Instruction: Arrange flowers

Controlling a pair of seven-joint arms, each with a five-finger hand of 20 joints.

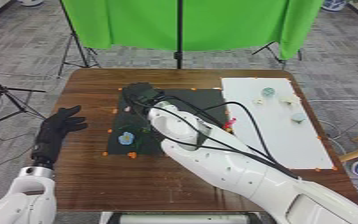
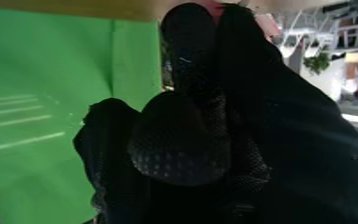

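So a blue flower point(image 1: 126, 138) is lying flat on the black mat point(image 1: 153, 146), near its left edge, and a pinkish-red one point(image 1: 230, 122) is sitting by the right edge. Two pale green round pieces point(image 1: 268, 92) and two small cream ones point(image 1: 287, 101) are resting apart on the white sheet point(image 1: 269, 142). Something pink point(image 2: 214, 8) is peeking out at the right robot hand's point(image 1: 142, 94) tip, mostly hidden tbh.

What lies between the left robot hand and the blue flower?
Head view: between the left robot hand and blue flower are brown table, a small orange mark and the black mat's edge.
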